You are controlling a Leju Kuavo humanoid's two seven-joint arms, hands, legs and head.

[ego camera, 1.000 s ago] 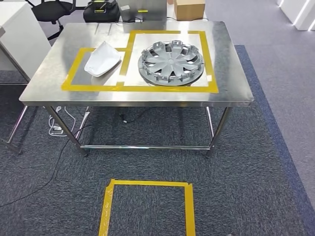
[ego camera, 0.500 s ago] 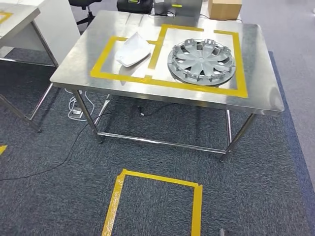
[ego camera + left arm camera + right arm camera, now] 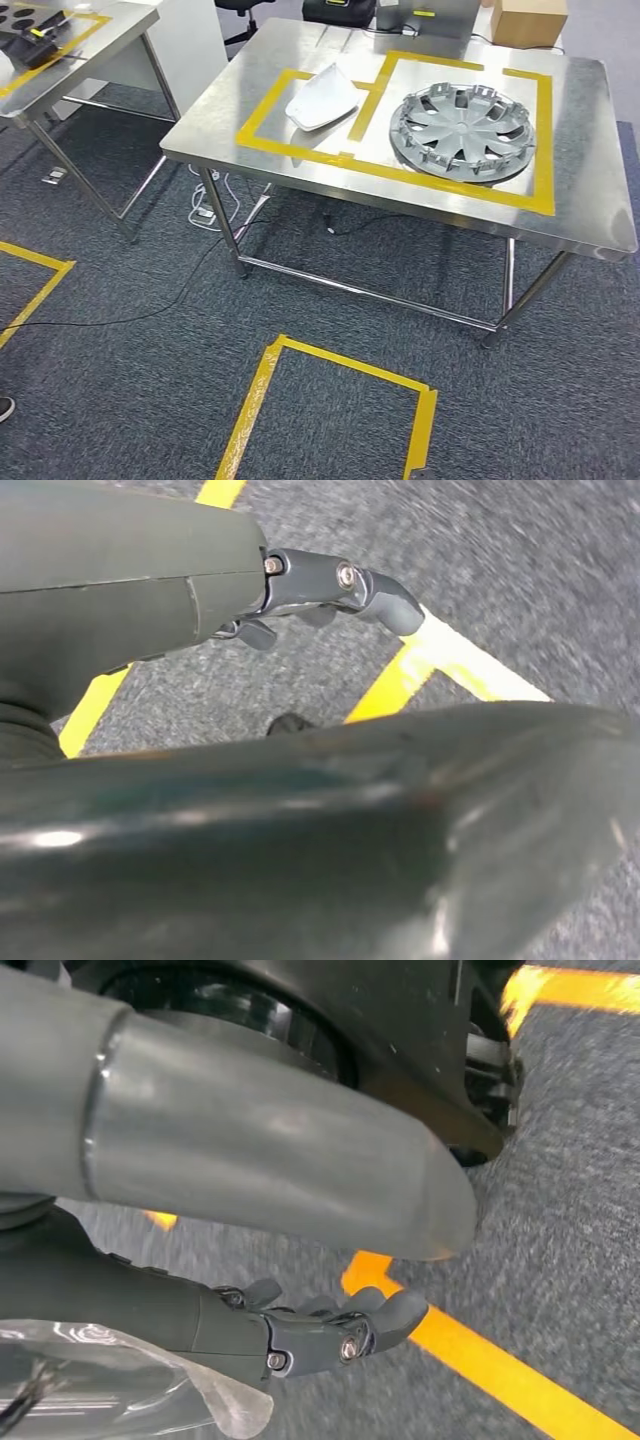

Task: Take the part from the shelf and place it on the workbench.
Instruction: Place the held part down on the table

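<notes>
Now the steel workbench [image 3: 226, 130] carries two things inside its yellow tape outlines: a white part [image 3: 323, 97] toward its left edge, and a grey wheel cover [image 3: 462, 131] toward its right edge — the two well apart. A second table [image 3: 113, 35] stands off the workbench's left end. Both hands hang over taped grey carpet: the left hand [image 3: 332, 585] and the right hand [image 3: 332, 1330] each hold nothing, fingers loosely extended.
</notes>
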